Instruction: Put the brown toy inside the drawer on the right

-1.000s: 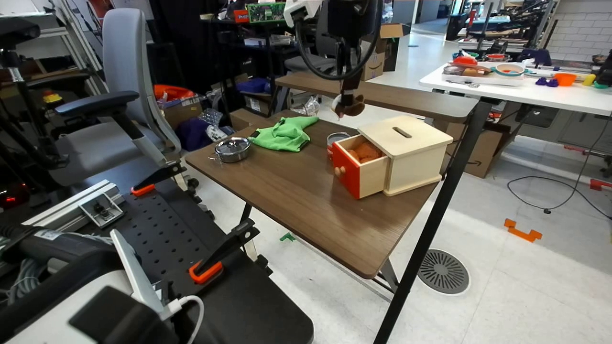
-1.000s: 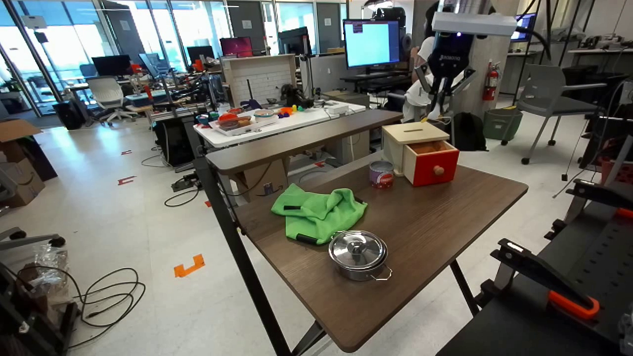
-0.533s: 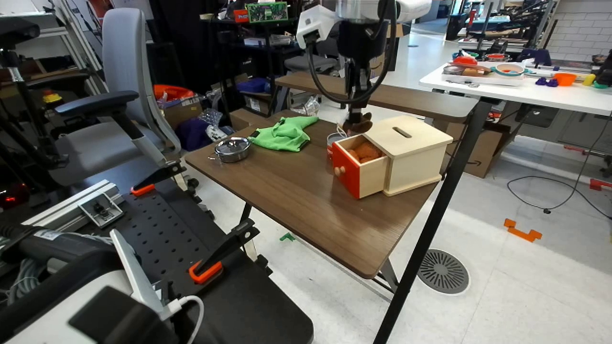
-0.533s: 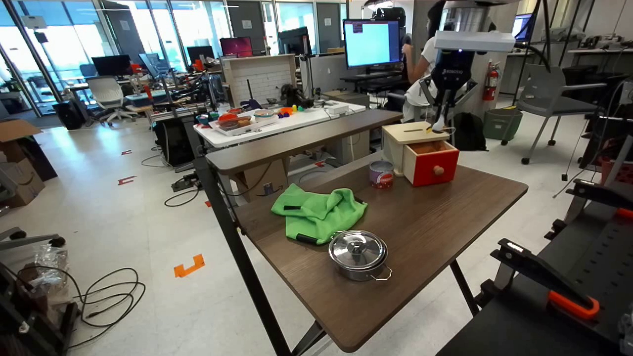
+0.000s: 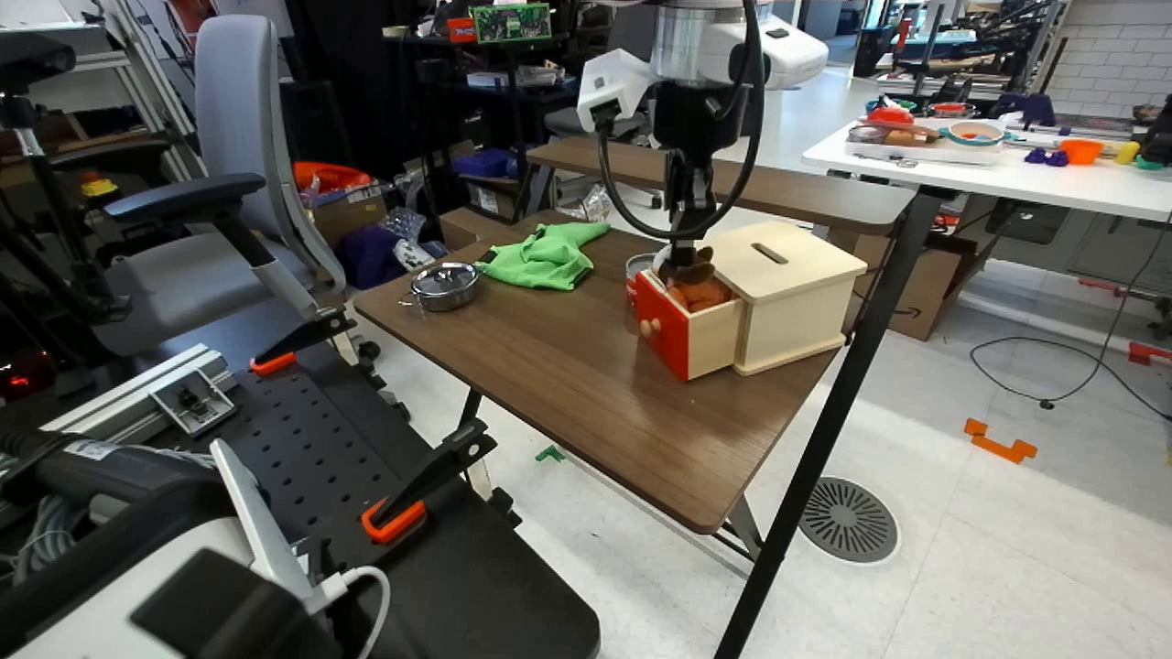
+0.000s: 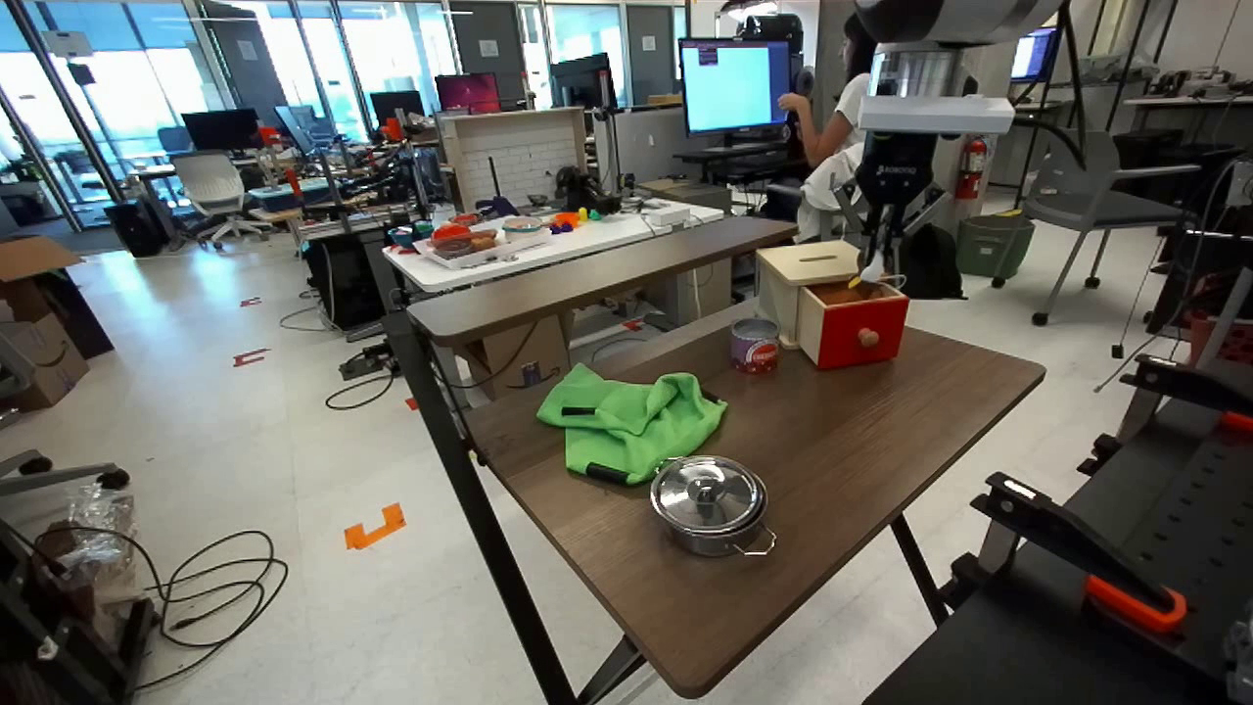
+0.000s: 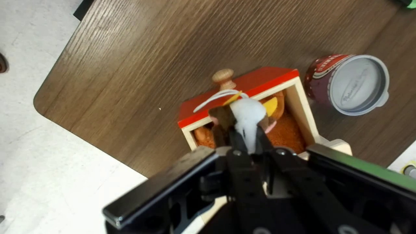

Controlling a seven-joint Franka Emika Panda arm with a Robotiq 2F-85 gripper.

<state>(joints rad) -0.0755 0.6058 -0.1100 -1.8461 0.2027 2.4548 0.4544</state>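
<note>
The brown toy (image 7: 224, 118), a small plush with white, pink and yellow parts and a white string, is pinched between the fingertips of my gripper (image 7: 247, 139). It also shows in both exterior views (image 5: 693, 267) (image 6: 873, 272), under the gripper (image 5: 682, 249) (image 6: 886, 253). The red-fronted drawer (image 5: 666, 325) of the light tan wooden box (image 5: 797, 320) is pulled partly out, and also shows in the wrist view (image 7: 266, 78). The toy is over the drawer's opening at about rim height. An orange-brown plush (image 7: 286, 136) lies inside the drawer beneath it.
A can (image 7: 360, 85) stands beside the drawer, also in both exterior views (image 5: 641, 264) (image 6: 755, 345). A green cloth (image 6: 636, 421) and a lidded metal pot (image 6: 710, 504) lie farther along the brown table (image 6: 842, 460). A raised shelf (image 5: 769, 188) runs behind the box.
My gripper, holding the brown toy, has come down from above and behind the drawer, moving slightly right in an exterior view, to the drawer's opening. The drawer and table objects have not moved.
</note>
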